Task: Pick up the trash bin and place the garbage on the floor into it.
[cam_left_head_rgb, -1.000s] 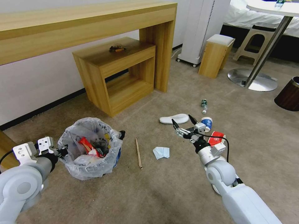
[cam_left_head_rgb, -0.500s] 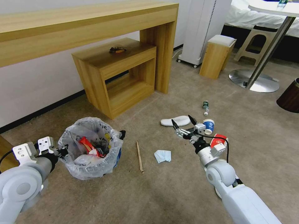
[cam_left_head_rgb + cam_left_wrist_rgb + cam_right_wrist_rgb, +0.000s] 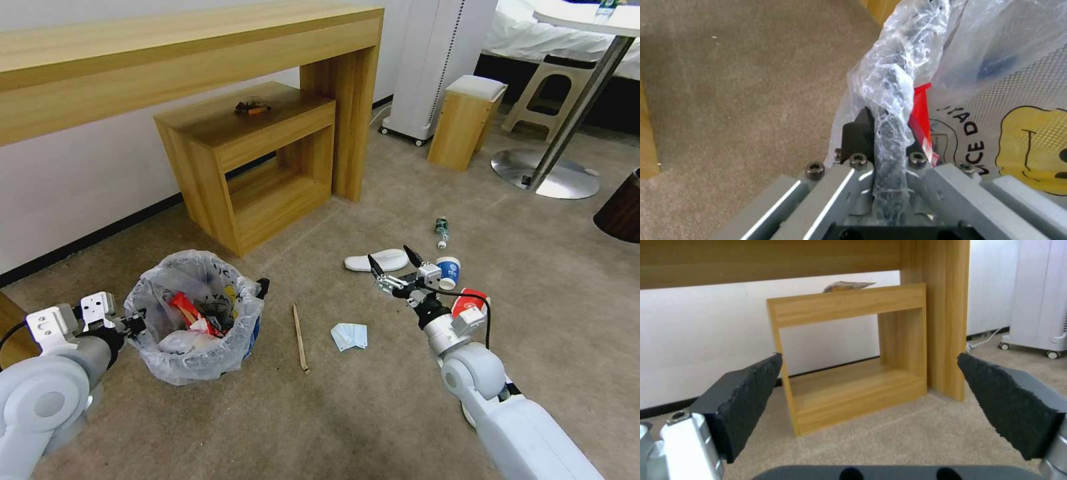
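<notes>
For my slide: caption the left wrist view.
Left gripper clamped on the trash bin's bag-wrapped rim above the carpet.

The left hand (image 3: 137, 325), low at the frame's left edge, is clamped on a bag-covered rim. The right hand (image 3: 393, 261), centre-right, reaches forward with fingers (image 3: 746, 396) spread wide.

Left claw (image 3: 882, 140) apparently on trash bin (image 3: 889, 100) rim

White wall (image 3: 80, 180), wooden desk (image 3: 200, 47), stool (image 3: 463, 120)
</notes>
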Available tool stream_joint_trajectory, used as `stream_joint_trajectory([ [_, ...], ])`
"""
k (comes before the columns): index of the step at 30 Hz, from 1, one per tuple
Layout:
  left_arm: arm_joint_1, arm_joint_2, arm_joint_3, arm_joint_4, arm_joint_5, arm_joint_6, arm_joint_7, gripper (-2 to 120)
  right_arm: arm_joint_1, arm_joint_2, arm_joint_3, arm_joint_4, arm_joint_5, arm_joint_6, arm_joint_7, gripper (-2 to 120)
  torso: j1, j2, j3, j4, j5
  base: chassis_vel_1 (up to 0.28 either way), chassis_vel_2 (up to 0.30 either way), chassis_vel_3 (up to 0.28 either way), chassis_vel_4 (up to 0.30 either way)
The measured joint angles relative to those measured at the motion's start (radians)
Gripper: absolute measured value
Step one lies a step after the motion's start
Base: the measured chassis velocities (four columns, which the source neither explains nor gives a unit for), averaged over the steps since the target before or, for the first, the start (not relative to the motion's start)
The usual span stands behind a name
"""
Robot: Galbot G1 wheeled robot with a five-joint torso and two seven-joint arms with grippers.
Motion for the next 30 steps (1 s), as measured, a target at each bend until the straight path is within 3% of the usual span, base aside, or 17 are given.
stream_joint_trajectory([
  [9, 0.001, -0.004, 0.002, 0.000, 0.005, 0.000, 0.009, 0, -0.003, 0.001, 0.000, -0.002, -0.001, 0.000, 0.007, 100, 0.000, 0.000, 0.000, 0.0000, 0.0001, 0.000, 0.000, 0.000, 0.000],
  [30, -0.002, 0.000, 0.000, 0.003, 0.007, -0.001, 0.012, 0, 0.000, 0.005, -0.004, -0.008, -0.003, -0.001, 0.002, 100, 0.000, 0.000, 0.000, 0.0000, 0.0001, 0.070, 0.086, -0.071, -0.076],
])
